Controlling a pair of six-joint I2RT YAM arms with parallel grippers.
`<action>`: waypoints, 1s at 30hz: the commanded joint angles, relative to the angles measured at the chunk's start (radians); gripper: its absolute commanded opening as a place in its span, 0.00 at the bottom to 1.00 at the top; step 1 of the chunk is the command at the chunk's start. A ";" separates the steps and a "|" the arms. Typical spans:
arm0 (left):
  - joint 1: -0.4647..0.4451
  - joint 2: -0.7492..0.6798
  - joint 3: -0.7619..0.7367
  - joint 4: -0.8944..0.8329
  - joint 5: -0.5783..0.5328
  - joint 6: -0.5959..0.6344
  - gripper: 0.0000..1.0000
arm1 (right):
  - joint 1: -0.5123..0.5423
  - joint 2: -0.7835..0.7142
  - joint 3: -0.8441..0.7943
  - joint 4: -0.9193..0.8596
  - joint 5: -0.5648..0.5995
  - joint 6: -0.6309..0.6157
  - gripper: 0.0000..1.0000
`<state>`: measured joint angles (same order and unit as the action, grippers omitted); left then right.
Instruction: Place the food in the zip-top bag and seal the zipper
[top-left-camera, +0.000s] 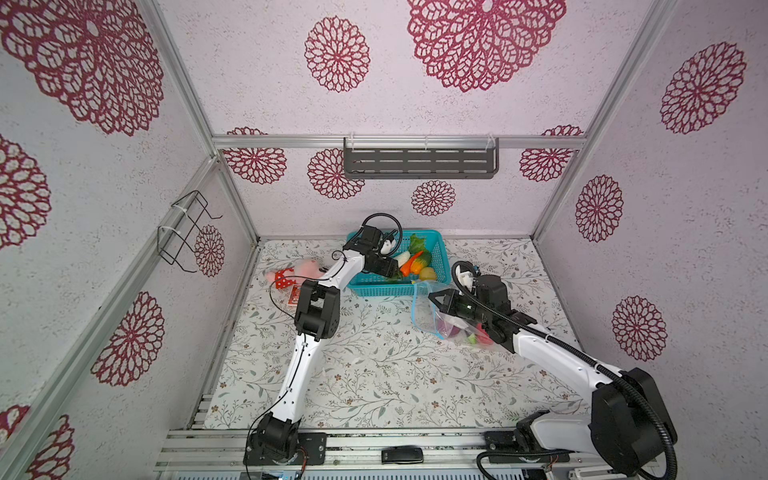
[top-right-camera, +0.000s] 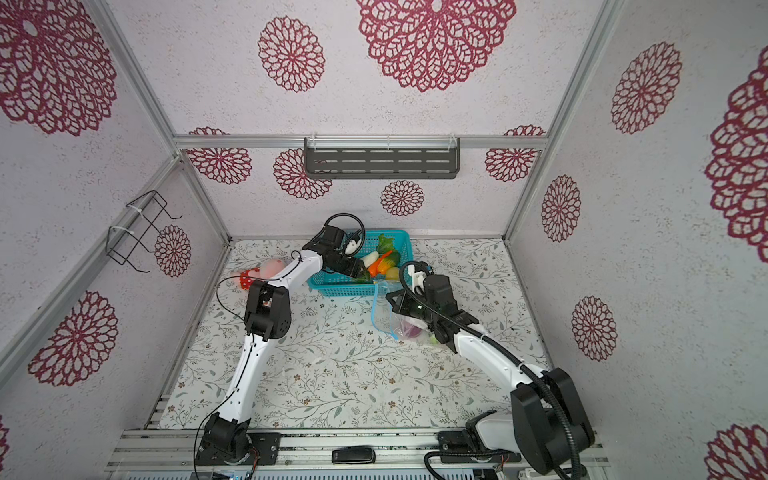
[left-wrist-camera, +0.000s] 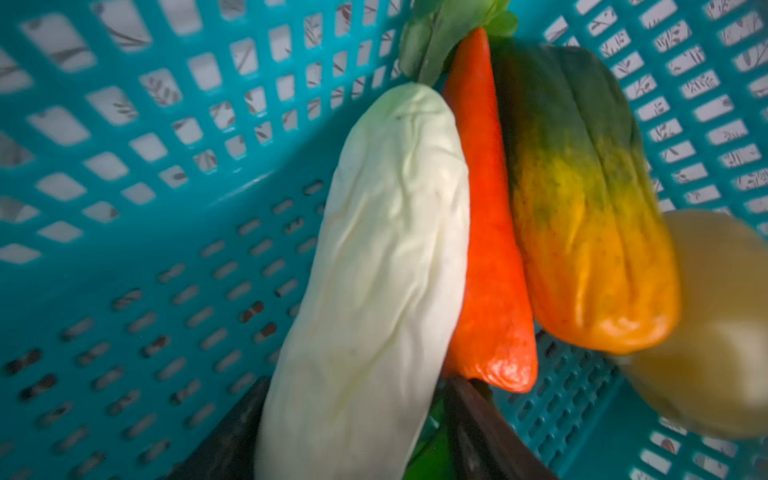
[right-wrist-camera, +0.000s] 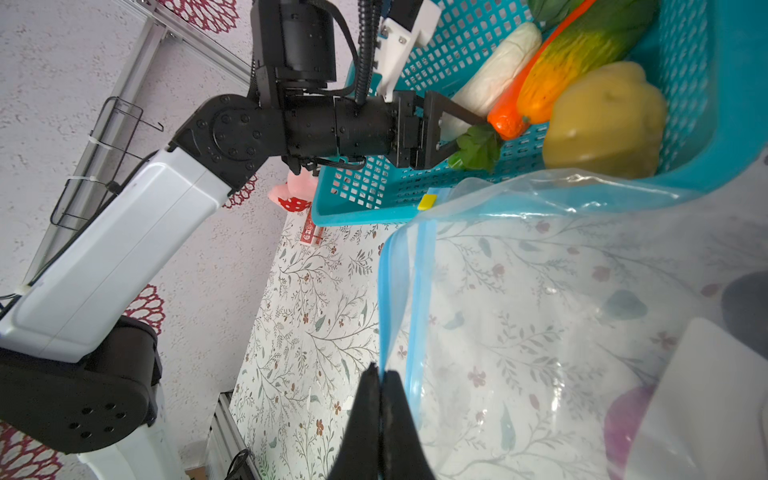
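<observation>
Right now we see the left gripper reaching into the blue basket at the back of the table. Its jaws stand apart on either side of the white radish. One finger lies against the radish, while a sliver of green shows beside the other, so we cannot tell whether the radish is gripped. Snug against the radish lies the carrot, and next to that a green-and-orange piece. In both top views the yellow potato sits at the basket's near right corner. Green leaves rest toward its back wall.

The right gripper is pinched tight on the bag, right at its blue zipper strip. The bag lies just in front of the basket's right end. The two sides of the strip stand apart, so its mouth is open. Through the clear plastic we make out a purple onion and something red. A pink plush toy lies left of the basket, behind the left arm.
</observation>
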<state>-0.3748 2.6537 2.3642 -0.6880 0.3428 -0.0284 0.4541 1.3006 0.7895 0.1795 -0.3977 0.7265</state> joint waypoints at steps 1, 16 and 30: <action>-0.011 -0.022 0.054 -0.020 -0.014 0.030 0.70 | -0.008 -0.025 0.016 0.040 -0.006 0.002 0.00; -0.012 0.067 0.175 0.054 -0.087 -0.022 0.86 | -0.007 -0.039 0.016 0.015 -0.010 0.009 0.00; 0.023 0.006 0.069 -0.044 -0.146 -0.005 0.57 | -0.008 -0.095 0.057 -0.059 0.019 -0.024 0.00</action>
<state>-0.3702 2.6984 2.4763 -0.6941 0.2192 -0.0486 0.4541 1.2514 0.7895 0.1287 -0.3927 0.7254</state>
